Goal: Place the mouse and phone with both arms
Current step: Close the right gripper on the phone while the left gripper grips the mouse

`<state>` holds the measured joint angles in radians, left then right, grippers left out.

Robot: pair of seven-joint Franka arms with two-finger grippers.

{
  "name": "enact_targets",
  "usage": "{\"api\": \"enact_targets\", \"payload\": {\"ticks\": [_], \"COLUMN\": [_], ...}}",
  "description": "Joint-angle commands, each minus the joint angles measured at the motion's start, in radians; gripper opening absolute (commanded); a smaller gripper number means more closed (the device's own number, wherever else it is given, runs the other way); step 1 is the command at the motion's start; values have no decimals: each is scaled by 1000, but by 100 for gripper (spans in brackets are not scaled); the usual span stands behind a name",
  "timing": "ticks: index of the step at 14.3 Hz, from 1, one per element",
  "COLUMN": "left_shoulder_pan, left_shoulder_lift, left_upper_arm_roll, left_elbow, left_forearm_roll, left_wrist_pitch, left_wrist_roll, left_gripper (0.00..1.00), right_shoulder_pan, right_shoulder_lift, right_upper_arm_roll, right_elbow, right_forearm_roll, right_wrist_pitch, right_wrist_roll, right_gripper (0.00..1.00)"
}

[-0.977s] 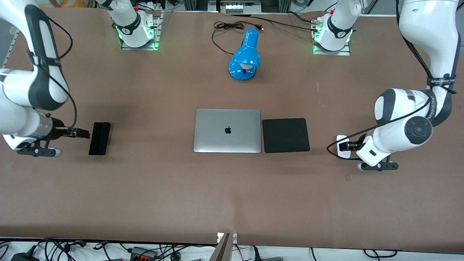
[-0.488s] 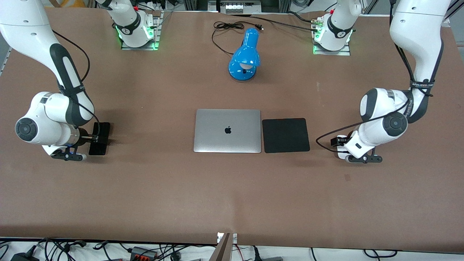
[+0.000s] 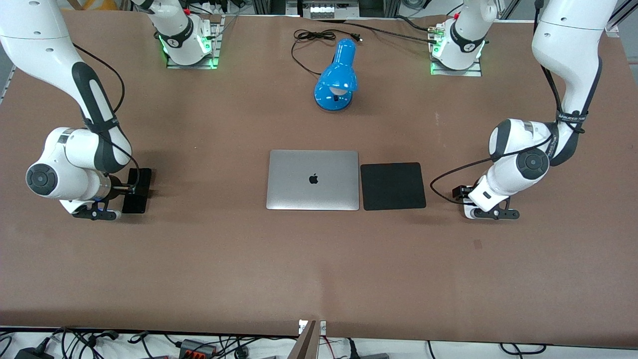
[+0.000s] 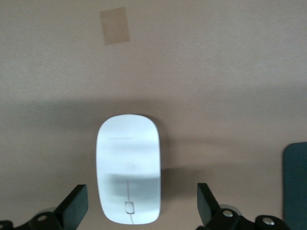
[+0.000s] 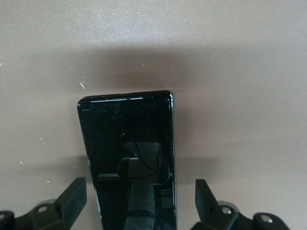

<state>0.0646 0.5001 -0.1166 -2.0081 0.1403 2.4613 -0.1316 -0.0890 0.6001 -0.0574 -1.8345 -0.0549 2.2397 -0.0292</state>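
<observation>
Worktop (image 3: 319,259): matt brown, faintly grainy. Mouse (image 4: 128,167) between fingers of left pincer (image 4: 139,208): smooth white plastic, soft sheen. Phone (image 5: 128,158) between fingers of right pincer (image 5: 139,206): glossy black face, mirror-like reflections, fine scratches near edge. Pincer fingers (image 4: 74,206): matt black plastic. Tape patch (image 4: 114,26) past mouse: dull tan.

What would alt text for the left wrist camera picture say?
A white mouse lies flat on the brown table, between the open fingers of the left pincer, which touch nothing. A tan tape patch marks the table.
</observation>
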Motion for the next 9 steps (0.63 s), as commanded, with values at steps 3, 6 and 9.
{"api": "enact_targets", "payload": {"ticks": [3,6,9], "left_shoulder_pan": [17,17,18], "left_shoulder_lift": [38,52,54], "left_upper_arm_roll": [-3,-3,-3], "left_elbow": [-6,-6,-8], "left_forearm_roll": [25,25,25], "left_wrist_pitch": [54,73,82], "left_wrist_roll": [10,10,10], "left_gripper": [100,100,99], "right_shoulder_pan": [5,6,6], "right_shoulder_lift": [24,38,47], "right_upper_arm_roll": [8,10,10], "right_elbow": [15,17,17], "right_forearm_roll": [-8,-5,-8], "right_wrist_pitch": [12,23,24], "right_wrist_roll": [15,15,14], "right_gripper": [100,100,100]}}
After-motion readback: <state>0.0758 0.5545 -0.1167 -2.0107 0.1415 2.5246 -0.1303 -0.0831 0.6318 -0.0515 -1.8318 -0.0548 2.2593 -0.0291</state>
